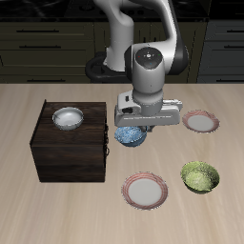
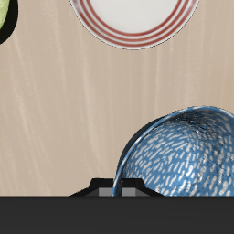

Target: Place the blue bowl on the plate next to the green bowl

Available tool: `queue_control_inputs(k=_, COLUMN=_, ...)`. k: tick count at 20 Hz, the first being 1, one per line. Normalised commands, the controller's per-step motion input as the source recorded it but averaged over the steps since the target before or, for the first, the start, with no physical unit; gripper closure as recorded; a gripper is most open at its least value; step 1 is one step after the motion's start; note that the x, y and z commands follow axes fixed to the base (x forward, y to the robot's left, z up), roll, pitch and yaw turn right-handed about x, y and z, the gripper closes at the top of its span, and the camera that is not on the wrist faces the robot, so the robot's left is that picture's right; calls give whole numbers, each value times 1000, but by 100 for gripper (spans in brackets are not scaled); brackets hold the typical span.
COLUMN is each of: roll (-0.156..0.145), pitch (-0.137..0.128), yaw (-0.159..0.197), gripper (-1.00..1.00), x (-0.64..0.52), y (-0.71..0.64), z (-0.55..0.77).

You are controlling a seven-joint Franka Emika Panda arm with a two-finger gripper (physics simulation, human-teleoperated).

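End effector (image 1: 134,131) is gripping the glossy, white-speckled blue bowl (image 2: 183,151) by its rim.
It is hanging tilted above the wood-grain table (image 1: 57,205), behind the round red-banded plate (image 1: 146,190) beside the mottled green bowl (image 1: 200,175).

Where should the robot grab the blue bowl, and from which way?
On its rim, coming straight down from above. The blue bowl is round with an open top and a thin raised edge, so one of the jaws can slip inside and one outside to pinch the wall. The gripper is already right over it. It has closed on the rim.
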Motion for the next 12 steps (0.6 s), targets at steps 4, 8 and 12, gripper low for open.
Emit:
queue_control_inputs(k=4, roll=9, pitch=-89, yaw=13, gripper=100, x=-10, y=-12, z=516)
queue_control_inputs(k=8, roll=-5, pitch=-76, yaw=-3, gripper=100, x=-16, y=-27, z=495)
queue_control_inputs(k=12, roll=4, pitch=-64, yaw=-3, gripper=100, x=-64, y=42, z=488)
